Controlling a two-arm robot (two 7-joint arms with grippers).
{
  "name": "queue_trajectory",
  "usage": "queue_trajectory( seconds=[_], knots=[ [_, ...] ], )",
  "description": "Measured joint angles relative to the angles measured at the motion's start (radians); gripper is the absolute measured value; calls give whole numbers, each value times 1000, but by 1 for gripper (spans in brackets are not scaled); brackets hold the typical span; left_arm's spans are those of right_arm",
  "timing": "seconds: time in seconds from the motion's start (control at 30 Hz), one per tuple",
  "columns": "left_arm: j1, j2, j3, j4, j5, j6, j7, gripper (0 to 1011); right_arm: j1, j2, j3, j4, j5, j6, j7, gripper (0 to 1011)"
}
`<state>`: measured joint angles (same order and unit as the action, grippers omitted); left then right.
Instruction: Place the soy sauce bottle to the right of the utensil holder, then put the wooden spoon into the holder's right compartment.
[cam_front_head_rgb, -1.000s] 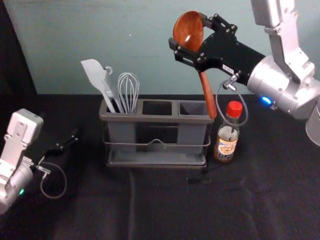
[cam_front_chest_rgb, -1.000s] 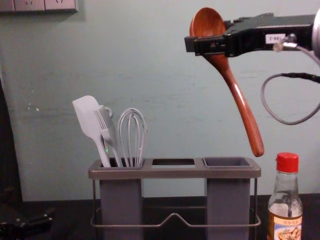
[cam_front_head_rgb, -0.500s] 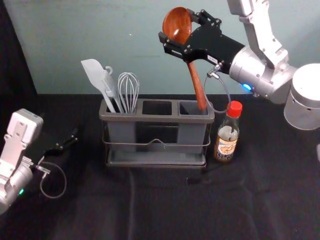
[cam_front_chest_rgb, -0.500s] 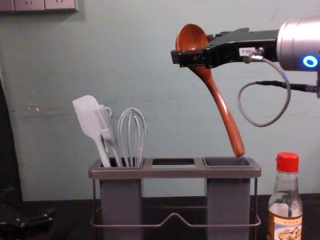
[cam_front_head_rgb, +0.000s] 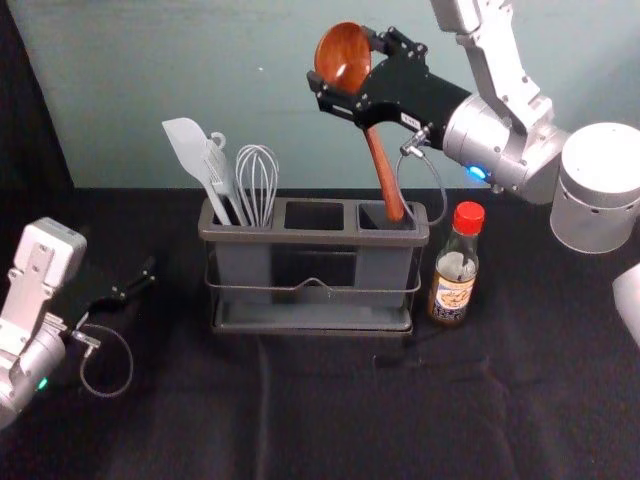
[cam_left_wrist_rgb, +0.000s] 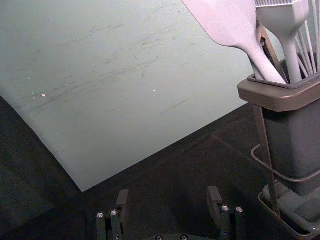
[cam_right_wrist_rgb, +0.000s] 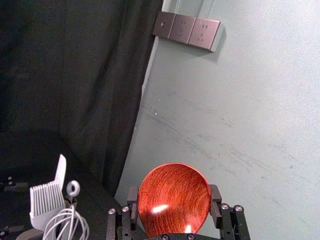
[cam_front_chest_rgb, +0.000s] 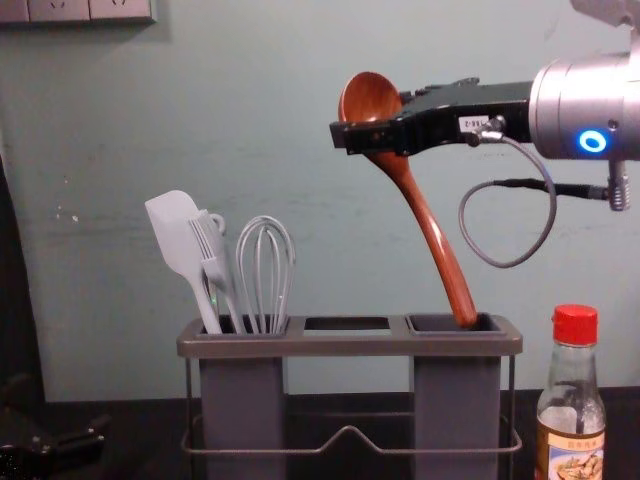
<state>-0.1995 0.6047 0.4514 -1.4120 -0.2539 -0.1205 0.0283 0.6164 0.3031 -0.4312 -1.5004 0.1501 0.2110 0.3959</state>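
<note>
High above the holder's right side, my right gripper is shut on the wooden spoon near its bowl. The right wrist view has the spoon's bowl between the fingertips of the right gripper. In the chest view the spoon slants, its handle tip at the mouth of the right compartment of the utensil holder. The soy sauce bottle stands upright right of the holder. My left gripper is parked at the left; in the left wrist view the left gripper is open.
A spatula, a brush and a whisk stand in the holder's left compartment. The wall rises behind the table. A wire rail runs along the holder's front.
My right gripper has carried the spoon leftward, and lately lower, bringing the handle tip from above the holder's right end to the right compartment's mouth. The left arm and bottle stay put.
</note>
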Motion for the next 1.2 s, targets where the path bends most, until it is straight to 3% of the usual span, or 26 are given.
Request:
queue_trajectory(
  seconds=[0.43, 1.2],
  knots=[
    [0, 0, 0, 0, 0, 0, 0, 1012, -22, 5, -5, 5, 6, 7, 9, 836],
    [0, 0, 0, 0, 0, 0, 0, 1011, -150, 85, 58, -171, 58, 69, -3, 836]
  ],
)
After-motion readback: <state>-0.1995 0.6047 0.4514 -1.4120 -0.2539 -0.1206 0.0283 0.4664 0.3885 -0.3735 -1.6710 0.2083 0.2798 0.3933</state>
